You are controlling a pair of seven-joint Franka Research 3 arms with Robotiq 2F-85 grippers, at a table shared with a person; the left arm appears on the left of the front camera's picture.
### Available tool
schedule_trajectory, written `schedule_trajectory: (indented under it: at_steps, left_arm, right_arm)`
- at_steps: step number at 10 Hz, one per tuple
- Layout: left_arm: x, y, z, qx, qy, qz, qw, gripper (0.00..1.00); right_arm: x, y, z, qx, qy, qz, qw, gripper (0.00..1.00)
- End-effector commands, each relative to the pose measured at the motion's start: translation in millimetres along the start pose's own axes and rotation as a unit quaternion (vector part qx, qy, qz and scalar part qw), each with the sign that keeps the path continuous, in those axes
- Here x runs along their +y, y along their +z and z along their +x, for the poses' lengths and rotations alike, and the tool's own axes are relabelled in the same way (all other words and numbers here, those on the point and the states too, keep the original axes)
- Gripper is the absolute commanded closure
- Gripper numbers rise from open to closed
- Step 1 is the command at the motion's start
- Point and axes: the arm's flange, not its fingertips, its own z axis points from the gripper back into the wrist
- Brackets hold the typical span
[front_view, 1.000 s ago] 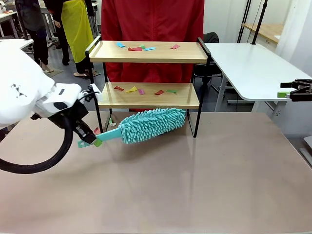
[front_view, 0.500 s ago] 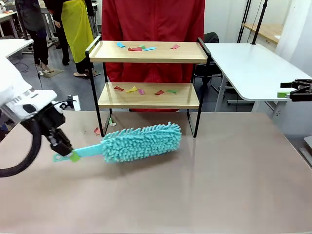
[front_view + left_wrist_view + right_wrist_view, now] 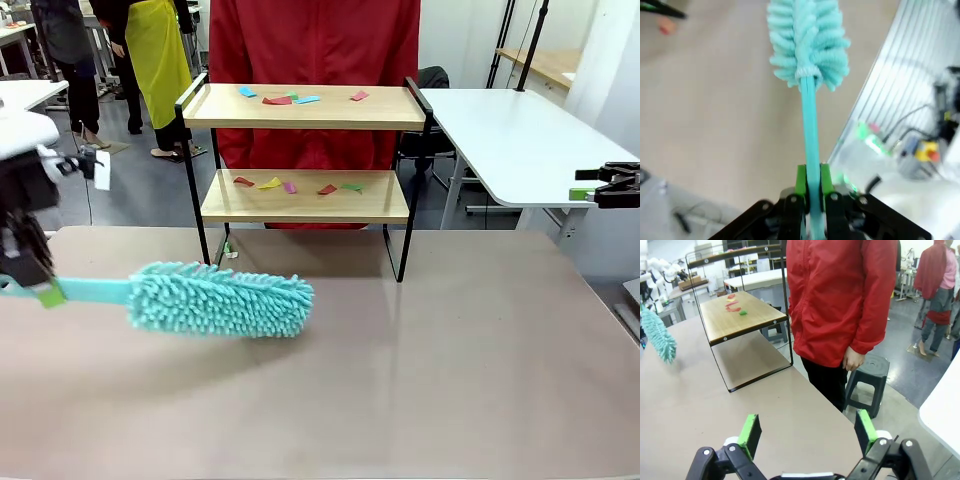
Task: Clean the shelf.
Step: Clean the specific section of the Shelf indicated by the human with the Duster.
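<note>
Since your left pincer (image 3: 40, 290), clamped on the duster (image 3: 220, 300), has swung it back, the shelf (image 3: 380, 205) now sits apart, ahead-right of it, scraps (image 3: 290, 186) unswept; right pincer (image 3: 807, 430) gapes idle.

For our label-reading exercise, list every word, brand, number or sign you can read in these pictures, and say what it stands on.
No text can be read anywhere.
The shelf, its coloured paper scraps, the teal duster and the table carry no print.
A small white tab by the left arm is too small to tell whether it bears print.
</note>
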Motion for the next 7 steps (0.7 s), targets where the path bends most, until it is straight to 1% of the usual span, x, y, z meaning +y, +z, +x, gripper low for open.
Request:
schedule_trajectory:
  at_steps: [1, 2, 3, 4, 5, 7]
  left_arm:
    - [-4, 57, 11, 0.076, -0.008, 0.038, 0.996, 0.87]
    - [-13, 78, 12, 0.112, -0.016, 0.062, 0.992, 0.87]
    - [-22, 97, 16, 0.14, -0.047, 0.102, 0.984, 0.87]
    - [-29, 110, 20, 0.178, -0.057, 0.123, 0.975, 0.87]
    - [-34, 115, 21, 0.207, -0.058, 0.117, 0.97, 0.87]
    - [-42, 113, 24, 0.231, -0.085, 0.13, 0.961, 0.87]
  right_arm:
    - [2, 0, 2, -0.002, 0.001, 0.001, 1.0, 0.0]
    - [2, 0, 2, -0.002, 0.001, 0.001, 1.0, 0.0]
    - [2, 0, 2, -0.002, 0.001, 0.001, 1.0, 0.0]
    - [2, 0, 2, -0.002, 0.001, 0.001, 1.0, 0.0]
    - [2, 0, 2, -0.002, 0.001, 0.001, 1.0, 0.0]
    - [2, 0, 2, -0.002, 0.001, 0.001, 1.0, 0.0]
